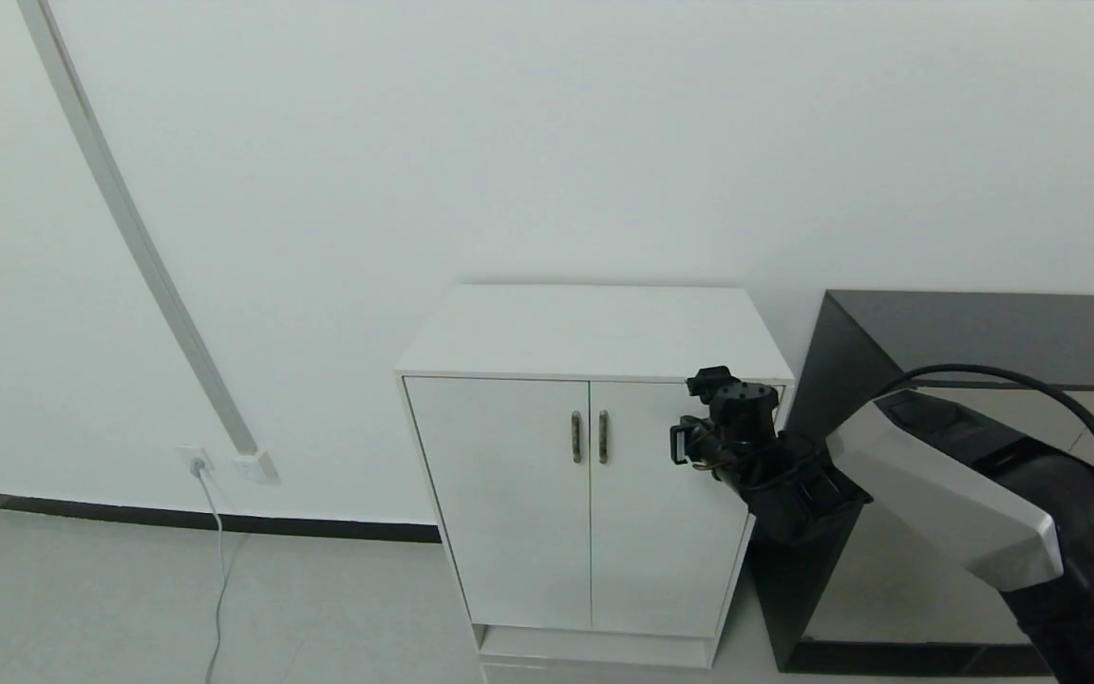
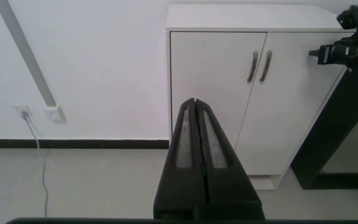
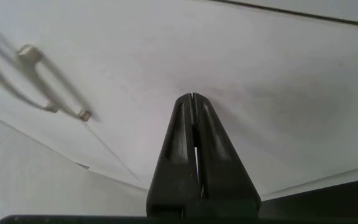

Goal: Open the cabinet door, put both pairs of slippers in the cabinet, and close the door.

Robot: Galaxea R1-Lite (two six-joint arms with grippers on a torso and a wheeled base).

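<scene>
We record one wall socket point(image 1: 196, 463) at 8 o'clock in the head view, with one cable point(image 1: 218, 579) hanging from it to the floor point(image 1: 129, 608).

The left pincer point(image 2: 195, 102) is held level above the floor, well apart from the cabinet point(image 1: 594, 332). Its fingers are pressed together and hold nothing.

The white cabinet stands against the wall at 6 o'clock. We count two doors, the left door point(image 1: 499, 503) and the right door point(image 1: 661, 532); both are shut. There are two upright handles point(image 1: 576, 437), side by side at the centre seam.

The right arm enters from 4 o'clock and reaches across the right door. The right pincer point(image 3: 192, 96) sits close before that door, at 3 o'clock from the handles, fingers pressed together and empty. We cannot tell whether it touches the door.

One dark unit point(image 1: 984, 332) stands just beside the cabinet at 3 o'clock.
</scene>
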